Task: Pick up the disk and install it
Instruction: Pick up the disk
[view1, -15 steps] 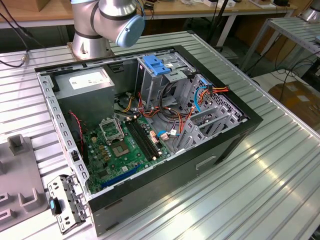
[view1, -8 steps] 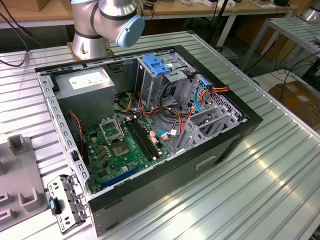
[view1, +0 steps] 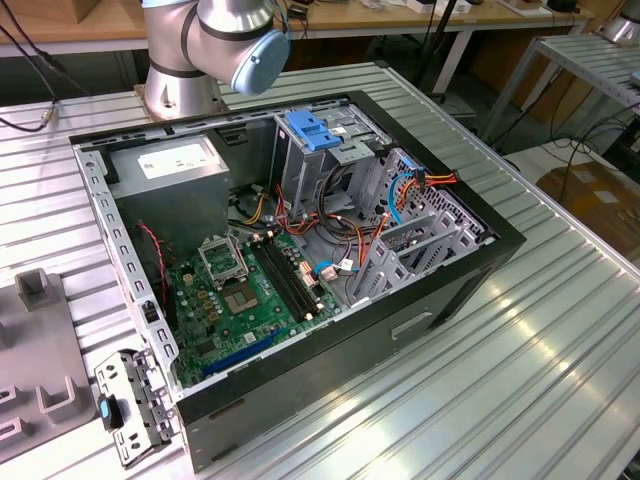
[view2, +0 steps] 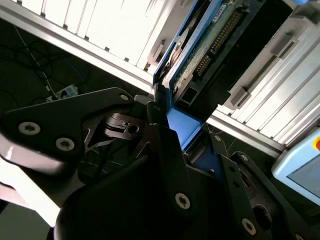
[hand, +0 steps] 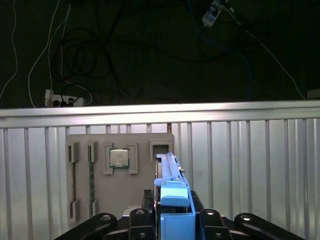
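Observation:
My gripper (hand: 172, 216) is shut on the disk (hand: 171, 192), which stands edge-on between the black fingers (hand: 141, 218) with its blue side rail towards the camera. In the second wrist view the disk (view2: 202, 52) shows its green circuit-board side and a blue rail, and the gripper (view2: 167, 127) clamps its lower end. It hangs in the air above the ribbed aluminium table (hand: 250, 165), near the table's edge. The open computer case (view1: 300, 240) lies on its side in the exterior view, with a blue bracket (view1: 315, 130) on top of its drive cage.
Below the disk, a grey fixture tray (hand: 120, 200) holds a processor chip (hand: 119, 158). In the case are a grey power supply box (view1: 175, 165), the motherboard (view1: 245, 290) and loose cables. A metal bracket (view1: 130, 405) lies beside the case's near corner. Cables lie on the dark floor past the table edge.

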